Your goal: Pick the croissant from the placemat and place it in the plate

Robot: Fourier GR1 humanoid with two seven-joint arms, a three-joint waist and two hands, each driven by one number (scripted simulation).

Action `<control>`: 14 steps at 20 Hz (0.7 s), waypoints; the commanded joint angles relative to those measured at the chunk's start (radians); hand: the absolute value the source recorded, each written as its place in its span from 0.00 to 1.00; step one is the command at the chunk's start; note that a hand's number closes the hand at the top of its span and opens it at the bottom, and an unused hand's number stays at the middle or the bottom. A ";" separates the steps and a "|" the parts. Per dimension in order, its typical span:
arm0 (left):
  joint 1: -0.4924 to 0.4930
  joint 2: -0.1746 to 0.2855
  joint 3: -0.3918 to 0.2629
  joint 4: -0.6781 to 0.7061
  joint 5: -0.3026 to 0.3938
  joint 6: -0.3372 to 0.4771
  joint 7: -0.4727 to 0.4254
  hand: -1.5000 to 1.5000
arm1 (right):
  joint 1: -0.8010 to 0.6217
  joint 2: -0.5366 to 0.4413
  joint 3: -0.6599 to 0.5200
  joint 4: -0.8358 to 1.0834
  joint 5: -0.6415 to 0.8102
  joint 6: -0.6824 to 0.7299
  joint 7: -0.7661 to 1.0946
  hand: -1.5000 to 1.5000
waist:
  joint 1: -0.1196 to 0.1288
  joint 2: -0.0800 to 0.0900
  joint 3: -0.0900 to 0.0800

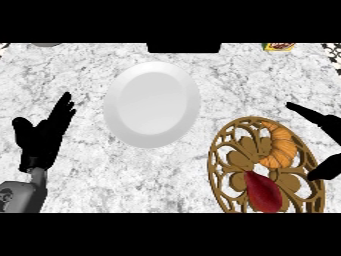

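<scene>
Locate the croissant point(280, 148) on the upper right part of the placemat point(239, 159), at the right of the table point(77, 75). 1 dark red item point(263, 192) lies on the same placemat, just below the croissant in the view. The plate point(152, 104) lies left of and above the placemat, apart from it, with nothing on it.

Check the right hand point(339, 131) at the view's right edge, just beside the croissant. Its fingers point(306, 112) are straight and spread wide from the thumb, and it holds nothing. It does not touch the croissant.

The left hand point(40, 137) rests at the left with straight fingers pointing up, holding nothing.
</scene>
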 commanded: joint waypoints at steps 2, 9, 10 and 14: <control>-0.020 0.014 0.049 -0.011 -0.013 -0.030 0.038 0.50 | -0.073 0.020 -0.003 -0.012 0.055 0.092 0.095 0.00 | -0.001 0.000 0.000; 0.033 -0.051 0.062 -0.036 -0.054 -0.048 0.008 0.50 | -0.056 0.138 0.012 0.088 0.200 0.021 0.047 0.00 | 0.002 0.000 0.000; 0.003 -0.032 0.104 0.024 -0.052 -0.088 -0.018 0.50 | -0.039 0.105 -0.028 -0.009 0.180 0.086 0.103 0.00 | -0.004 0.000 0.000; -0.001 -0.042 0.112 -0.030 -0.070 -0.102 0.045 0.50 | -0.095 0.140 -0.052 0.091 0.243 0.077 0.063 0.00 | 0.000 0.000 0.000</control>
